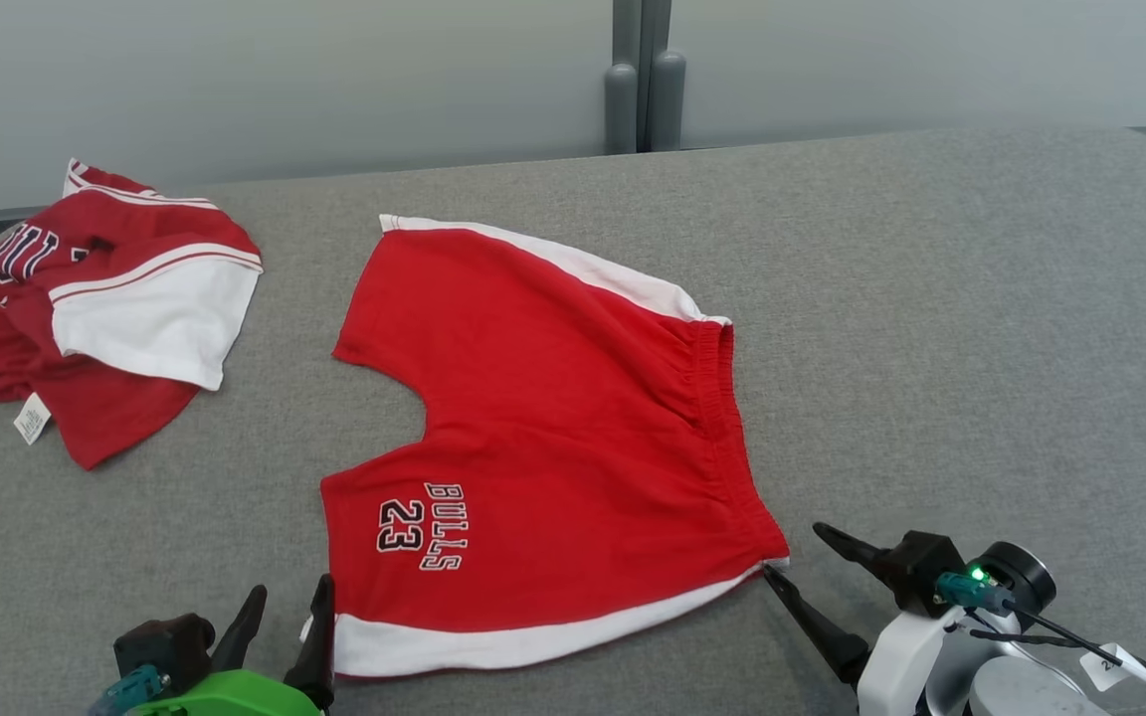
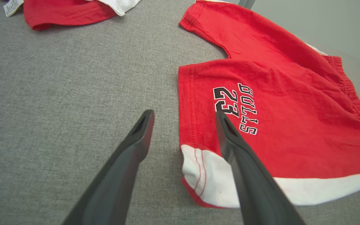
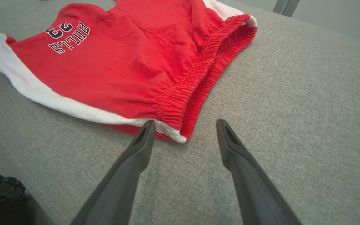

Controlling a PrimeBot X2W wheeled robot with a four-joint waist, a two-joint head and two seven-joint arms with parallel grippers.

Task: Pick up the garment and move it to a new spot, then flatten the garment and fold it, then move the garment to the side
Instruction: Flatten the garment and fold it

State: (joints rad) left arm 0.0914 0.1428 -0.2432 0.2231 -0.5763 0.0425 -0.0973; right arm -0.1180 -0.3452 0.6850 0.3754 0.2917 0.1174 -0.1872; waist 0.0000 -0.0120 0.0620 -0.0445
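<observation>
Hovering at the lower left of the head view, the left gripper (image 1: 290,587) is standing fully spread and holding nothing. In its wrist view one finger is reaching over the white hem corner of the shorts (image 1: 553,418) while the other is hanging over bare grey cloth, so the jaws are straddling that corner. At the lower right, the right gripper (image 1: 792,549) is likewise gaping wide and gripping nothing. One fingertip is sitting right at the near end of the elastic waistband (image 1: 722,418); whether it is touching the cloth is hard to tell. The other finger is pointing over the open tabletop (image 1: 931,298).

The red shorts, the garment being worked on, are lying spread nearly flat in the middle of the tabletop, legs pointing to the robot's left and waistband to its right. A white side stripe (image 1: 533,636) is running along the near edge, and the "BULLS 23" lettering (image 1: 424,527) is facing up. With one gripper at each near corner, the robot is probably getting ready to pinch both corners and carry the near edge across for a fold.

Well apart, at the far left, a second garment (image 1: 105,298) in red and white is lying crumpled. Both pieces are resting directly on the grey cloth, not inside any basket or bin.
</observation>
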